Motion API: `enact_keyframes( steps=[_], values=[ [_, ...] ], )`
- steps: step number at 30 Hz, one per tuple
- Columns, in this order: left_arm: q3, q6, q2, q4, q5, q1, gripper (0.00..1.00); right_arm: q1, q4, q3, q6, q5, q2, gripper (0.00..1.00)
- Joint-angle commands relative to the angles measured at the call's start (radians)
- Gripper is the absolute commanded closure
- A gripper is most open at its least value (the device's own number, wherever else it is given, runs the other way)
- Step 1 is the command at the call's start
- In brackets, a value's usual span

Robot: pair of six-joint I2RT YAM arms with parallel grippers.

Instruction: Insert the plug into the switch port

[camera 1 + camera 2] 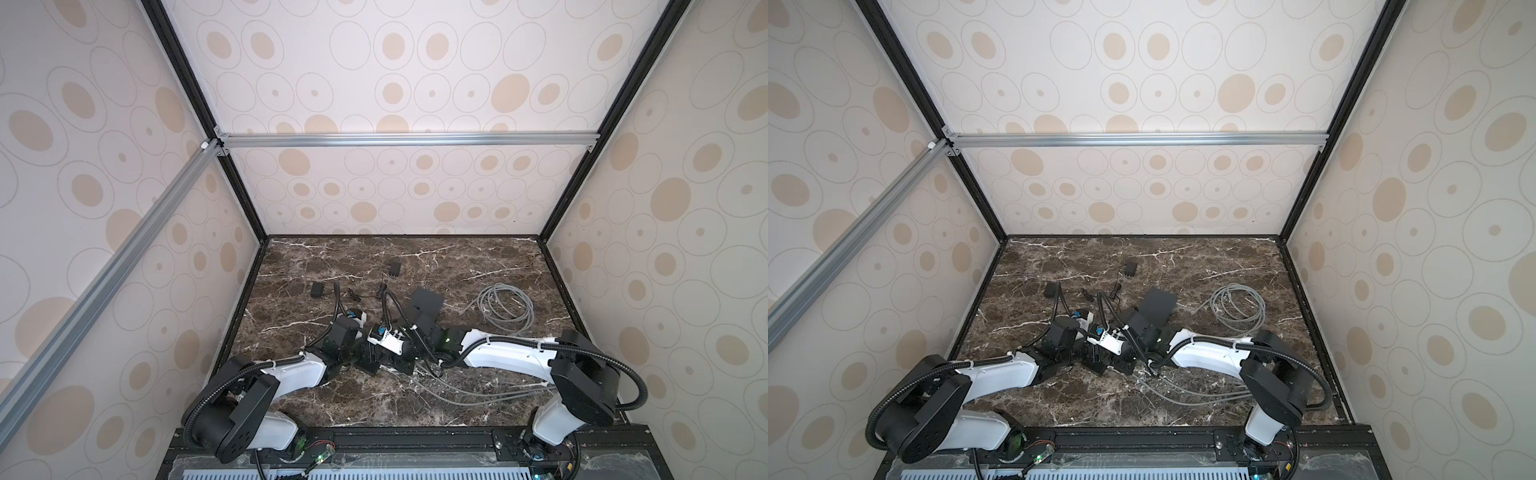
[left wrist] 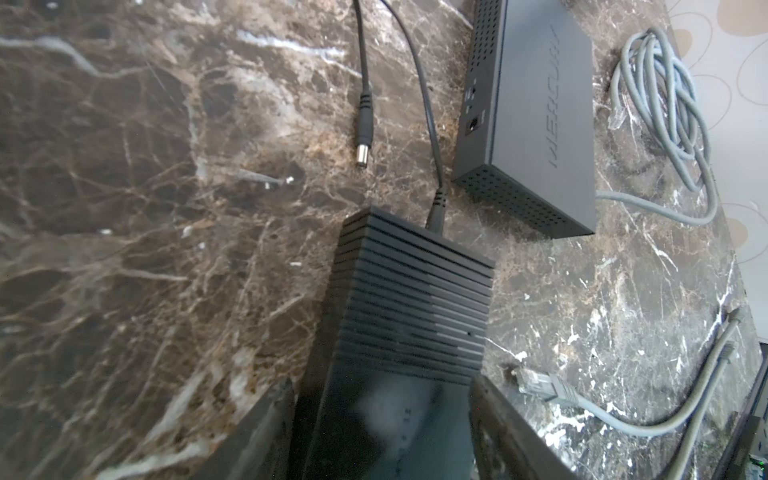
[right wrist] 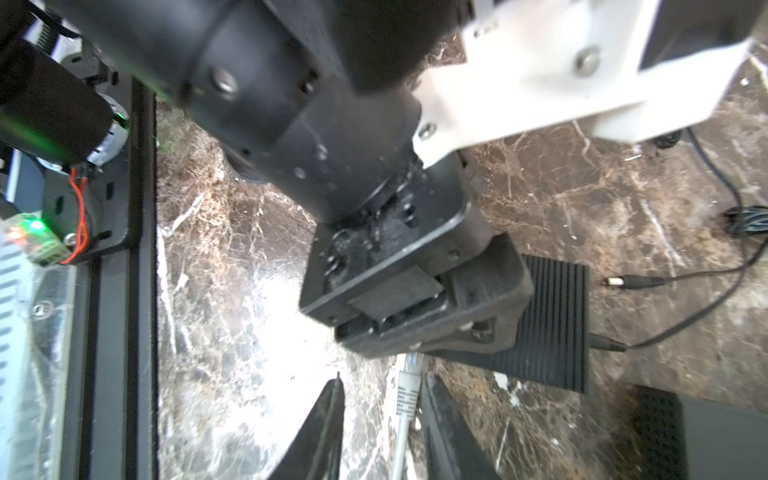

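One barrel plug [image 2: 363, 139] lies near the switch [image 2: 536, 124].

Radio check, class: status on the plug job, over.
Left gripper astride switch, grip unclear. Right gripper open around Ethernet plug on table. Nothing between it and switch.

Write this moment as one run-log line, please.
left tool: astride black ribbed switch, grip unclear | right tool: open over grey network plug | plug: lying outside black box-shaped switch
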Motion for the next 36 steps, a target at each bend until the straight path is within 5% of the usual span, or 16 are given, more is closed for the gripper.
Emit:
enact_keyframes(
  steps=[1,15,21,36],
  values=[
    [0.007,0.020,0.047,-0.118,-0.024,-0.011,0.38,-0.029,-0.073,-0.009,0.054,0.012,-0.006,0.69],
    [-0.026,0.021,0.055,-0.117,-0.026,-0.008,0.53,-0.037,-0.034,-0.100,0.083,0.037,0.051,0.56],
    [-0.044,0.018,0.062,-0.105,-0.024,-0.007,0.59,-0.001,0.004,-0.081,0.119,0.146,0.113,0.61],
    [-0.123,-0.025,0.075,-0.020,0.013,-0.007,0.60,0.020,0.044,-0.037,0.116,0.166,0.188,0.89]
  ],
)
